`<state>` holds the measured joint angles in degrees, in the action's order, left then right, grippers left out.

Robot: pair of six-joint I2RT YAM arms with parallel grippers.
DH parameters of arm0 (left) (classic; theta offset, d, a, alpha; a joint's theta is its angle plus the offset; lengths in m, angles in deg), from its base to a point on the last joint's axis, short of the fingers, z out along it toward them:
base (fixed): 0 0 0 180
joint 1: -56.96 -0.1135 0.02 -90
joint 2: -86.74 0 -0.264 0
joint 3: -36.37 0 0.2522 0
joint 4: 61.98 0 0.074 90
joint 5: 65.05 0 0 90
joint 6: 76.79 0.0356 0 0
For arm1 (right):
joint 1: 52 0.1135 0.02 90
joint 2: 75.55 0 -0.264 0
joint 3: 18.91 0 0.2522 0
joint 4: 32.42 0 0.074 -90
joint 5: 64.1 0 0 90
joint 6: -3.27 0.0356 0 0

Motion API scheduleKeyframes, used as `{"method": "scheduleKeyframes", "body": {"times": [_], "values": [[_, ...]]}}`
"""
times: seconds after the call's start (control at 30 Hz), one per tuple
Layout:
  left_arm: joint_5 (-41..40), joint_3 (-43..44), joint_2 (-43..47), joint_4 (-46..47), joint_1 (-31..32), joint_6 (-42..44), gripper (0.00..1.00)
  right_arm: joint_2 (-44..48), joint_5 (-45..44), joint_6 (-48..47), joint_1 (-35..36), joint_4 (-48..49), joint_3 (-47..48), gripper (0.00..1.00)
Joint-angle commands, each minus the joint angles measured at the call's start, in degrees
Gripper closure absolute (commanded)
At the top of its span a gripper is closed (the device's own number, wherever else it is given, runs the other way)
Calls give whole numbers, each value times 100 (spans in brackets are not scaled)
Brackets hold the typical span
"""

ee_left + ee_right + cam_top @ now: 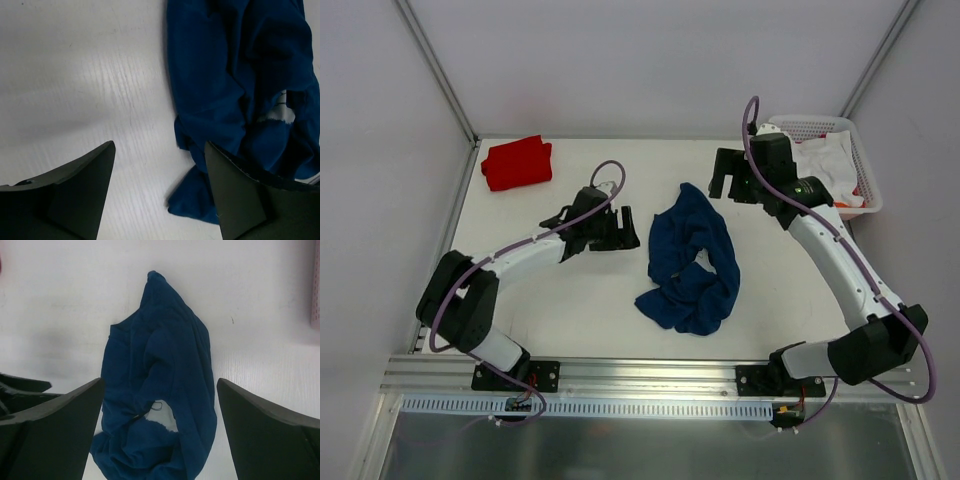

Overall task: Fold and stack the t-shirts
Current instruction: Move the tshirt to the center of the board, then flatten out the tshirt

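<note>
navy t-shirt (690, 262) crumpled mid-surface (570, 300), red t-shirt (516, 162) at far-left corner | left jaws and right jaws apart, empty | risk — jaws may pinch several bunched layers, so shirt lifts twisted, not flat

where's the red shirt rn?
Top view: the red shirt lies in the far-left corner of the table, beyond the left arm and well apart from the crumpled blue shirt at mid-table.
</note>
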<state>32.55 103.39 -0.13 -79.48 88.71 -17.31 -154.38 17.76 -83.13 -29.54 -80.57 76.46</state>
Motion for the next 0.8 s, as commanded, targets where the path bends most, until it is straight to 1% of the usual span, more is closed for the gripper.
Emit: {"method": "scheduleKeyframes", "body": {"times": [0.0,0.1,0.4,0.5,0.73,0.77], "values": [[84,308,-391,945,24,-244,29,534,67,-17,57,284,31,0],[40,440,-769,1262,33,-235,34,789,120,-26,66,354,31,1],[400,949,-2008,1755,33,-454,38,1176,181,-43,83,381,22,1],[532,1142,-2246,1799,33,-481,41,1229,199,-43,92,381,22,1],[664,1301,-2659,1886,33,-630,58,1317,199,-70,101,363,14,0],[664,1319,-2677,1887,33,-639,65,1317,208,-61,101,363,5,1]]}}
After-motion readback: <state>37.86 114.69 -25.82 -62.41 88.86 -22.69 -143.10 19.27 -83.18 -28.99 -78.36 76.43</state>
